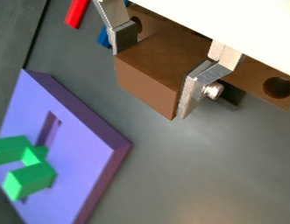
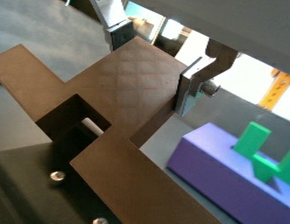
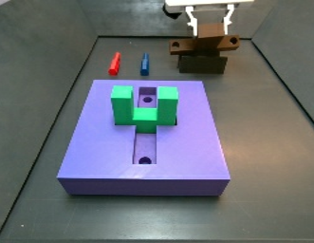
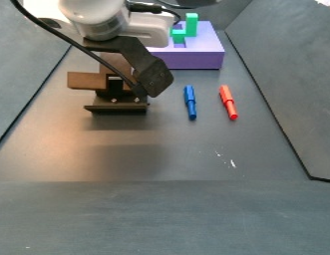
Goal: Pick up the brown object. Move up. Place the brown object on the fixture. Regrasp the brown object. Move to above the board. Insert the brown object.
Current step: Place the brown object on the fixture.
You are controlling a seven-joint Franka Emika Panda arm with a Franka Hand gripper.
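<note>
The brown object (image 1: 153,74) is held just above the fixture (image 3: 201,65) at the far end of the floor, beyond the board (image 3: 185,142). My gripper (image 1: 162,59) reaches down over it, and both silver fingers (image 1: 206,83) press against opposite sides of its square bar end. In a wrist view the brown object's cross end (image 2: 65,105) spreads over the dark fixture (image 2: 36,188). In a side view the brown object (image 4: 88,80) sticks out past the fixture (image 4: 117,103), and the hand's body hides the fingertips. The gripper (image 3: 212,34) comes in from above.
A green U-shaped block (image 3: 144,104) stands on the purple board over its slot. A red peg (image 3: 114,63) and a blue peg (image 3: 142,64) lie side by side beyond the board, beside the dark fixture. Dark walls ring the floor.
</note>
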